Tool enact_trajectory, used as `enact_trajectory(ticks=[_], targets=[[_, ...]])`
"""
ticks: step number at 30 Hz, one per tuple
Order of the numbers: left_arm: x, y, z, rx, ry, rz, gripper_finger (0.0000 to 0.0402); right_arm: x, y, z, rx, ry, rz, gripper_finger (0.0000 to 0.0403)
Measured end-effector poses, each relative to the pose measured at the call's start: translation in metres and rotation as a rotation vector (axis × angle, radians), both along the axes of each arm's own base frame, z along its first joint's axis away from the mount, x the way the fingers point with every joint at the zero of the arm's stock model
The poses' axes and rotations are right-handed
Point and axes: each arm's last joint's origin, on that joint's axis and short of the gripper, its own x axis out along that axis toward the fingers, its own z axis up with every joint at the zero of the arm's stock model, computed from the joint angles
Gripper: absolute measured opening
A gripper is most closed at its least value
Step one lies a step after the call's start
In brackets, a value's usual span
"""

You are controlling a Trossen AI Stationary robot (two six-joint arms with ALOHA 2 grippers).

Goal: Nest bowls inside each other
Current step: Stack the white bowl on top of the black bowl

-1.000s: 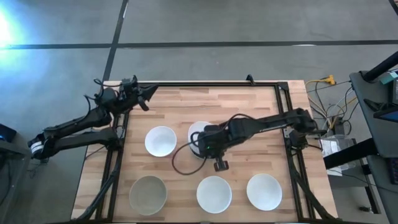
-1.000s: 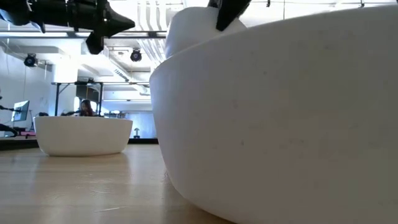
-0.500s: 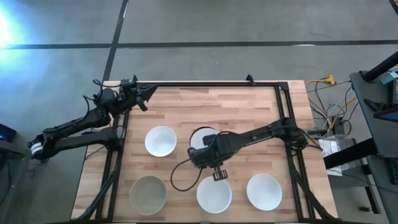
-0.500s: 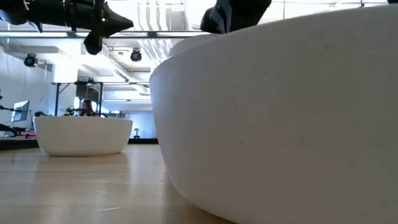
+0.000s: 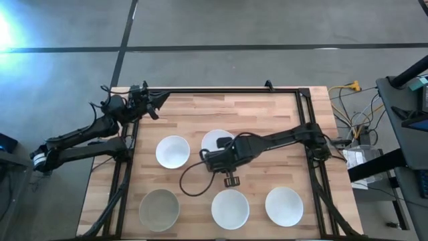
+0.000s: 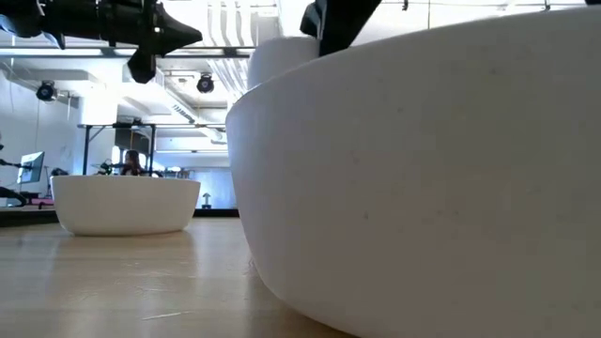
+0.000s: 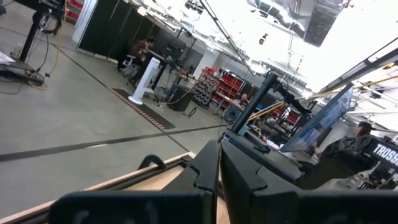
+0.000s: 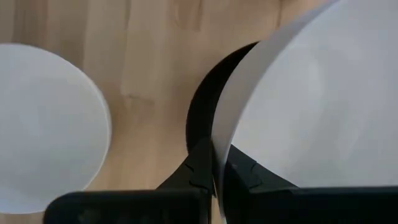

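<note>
Five bowls show in the high view. My right gripper (image 5: 211,159) (image 8: 216,168) is shut on a white bowl (image 5: 218,140) (image 8: 311,99) at the table's middle. A black bowl (image 8: 202,112) shows as a dark crescent right under it. In the low view the held bowl (image 6: 282,56) rises behind the big near bowl (image 6: 423,188). Another white bowl (image 5: 172,151) (image 8: 43,124) sits to its left. A grey bowl (image 5: 159,209) and two white bowls (image 5: 230,209) (image 5: 283,205) rest on their bases along the near edge. My left gripper (image 5: 159,99) (image 7: 219,174) waits shut above the far left corner. My right gripper pinches the white bowl's wall at its near rim (image 8: 215,149), one finger (image 8: 239,174) inside the bowl and one finger (image 8: 199,168) outside. It comes slanting down from the table's right. The bowl is held above the black bowl; whether the two touch is hidden.
The wooden table (image 5: 267,114) has bare room along its far side and right part. A black cable (image 5: 190,181) loops from my right arm between the bowls. A dark frame rail (image 5: 221,92) borders the far edge. A person sits far off in the room (image 6: 127,161).
My right gripper went a little toward the near edge and down with the white bowl, which sank almost out of sight behind the near bowl in the low view. It then came back toward the far edge and up, raising the bowl to a little below its earlier height.
</note>
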Motion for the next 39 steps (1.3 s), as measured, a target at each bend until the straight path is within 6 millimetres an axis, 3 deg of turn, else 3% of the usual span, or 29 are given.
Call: enact_trajectory(ticks=[7,16,32,39], targets=[[0.000,0.000,0.000,-0.002,0.003,0.000,0.0000,0.009,-0.009,-0.016,-0.008,0.036,-0.003,0.0009],[0.000,0.000,0.000,-0.001,0.001,-0.001,0.0000,0.007,-0.011,-0.006,0.044,0.027,-0.018,0.0009],[0.000,0.000,0.001,0.000,-0.005,-0.001,0.0000,0.005,-0.014,-0.022,0.067,0.075,-0.030,0.0009],[0.000,0.000,0.001,-0.019,-0.020,-0.006,0.0000,0.010,-0.011,-0.021,0.138,0.040,-0.031,0.0033]])
